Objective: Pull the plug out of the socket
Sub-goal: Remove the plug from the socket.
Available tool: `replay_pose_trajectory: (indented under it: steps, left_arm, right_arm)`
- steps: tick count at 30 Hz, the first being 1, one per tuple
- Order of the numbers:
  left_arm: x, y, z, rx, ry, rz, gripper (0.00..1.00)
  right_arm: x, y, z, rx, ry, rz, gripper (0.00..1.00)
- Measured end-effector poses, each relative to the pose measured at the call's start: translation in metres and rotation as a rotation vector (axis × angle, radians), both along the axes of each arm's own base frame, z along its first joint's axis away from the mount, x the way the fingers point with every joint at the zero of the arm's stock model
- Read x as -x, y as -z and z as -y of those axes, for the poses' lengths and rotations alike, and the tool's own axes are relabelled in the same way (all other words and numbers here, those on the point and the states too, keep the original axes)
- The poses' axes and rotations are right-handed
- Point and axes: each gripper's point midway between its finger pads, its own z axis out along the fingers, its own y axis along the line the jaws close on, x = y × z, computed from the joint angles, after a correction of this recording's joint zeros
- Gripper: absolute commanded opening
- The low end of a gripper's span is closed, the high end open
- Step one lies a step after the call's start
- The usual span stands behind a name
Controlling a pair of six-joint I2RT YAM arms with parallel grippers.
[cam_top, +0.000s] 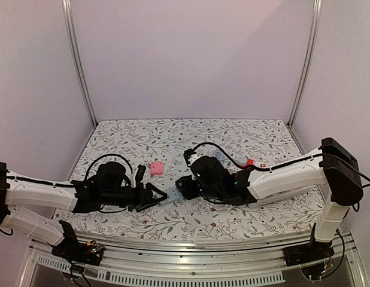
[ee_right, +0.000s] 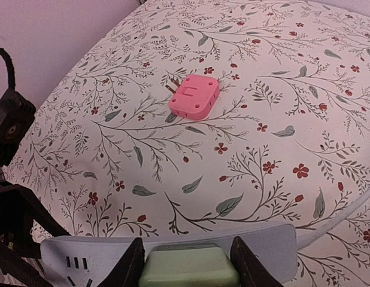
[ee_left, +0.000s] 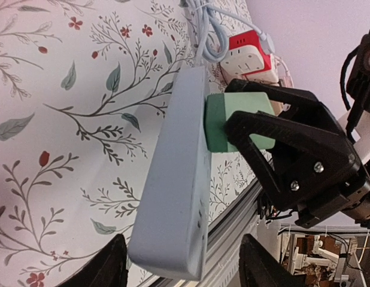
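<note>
Right claw (ee_right: 186,260) grips green plug (ee_right: 188,274)

We look down on a table covered in a white cloth printed with grey-green twigs and small red flowers (cam_top: 143,134). Behind it stands a smooth pale lilac back wall (cam_top: 191,54), and we see a matching left side wall (cam_top: 29,89) and right side wall (cam_top: 352,72). A slim aluminium left post (cam_top: 80,66) and a like right post (cam_top: 306,66) rise from the table's far corners. A silver metal rail (cam_top: 191,246) runs along the near edge. The light is soft and even, and shadows on the cloth are faint.
</note>
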Motion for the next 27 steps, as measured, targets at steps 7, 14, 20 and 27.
replay_pose_trajectory:
  steps: [7, 14, 20, 27]
  left_arm:
    - [-0.002, -0.008, 0.001, 0.028, -0.013, 0.007, 0.52]
    - [-0.003, -0.007, 0.001, 0.027, -0.027, 0.0, 0.49]
    - [-0.005, 0.0, 0.002, 0.021, -0.032, -0.015, 0.48]
    - [-0.006, 0.0, 0.006, 0.036, -0.034, -0.023, 0.34]
  right_arm:
    - [0.0, -0.001, -0.001, -0.011, 0.002, -0.004, 0.0]
    - [0.0, -0.002, -0.001, -0.015, 0.004, -0.005, 0.0]
    - [0.0, -0.005, -0.002, -0.028, 0.0, -0.006, 0.0]
    - [0.002, -0.006, 0.0, -0.038, 0.002, -0.008, 0.0]
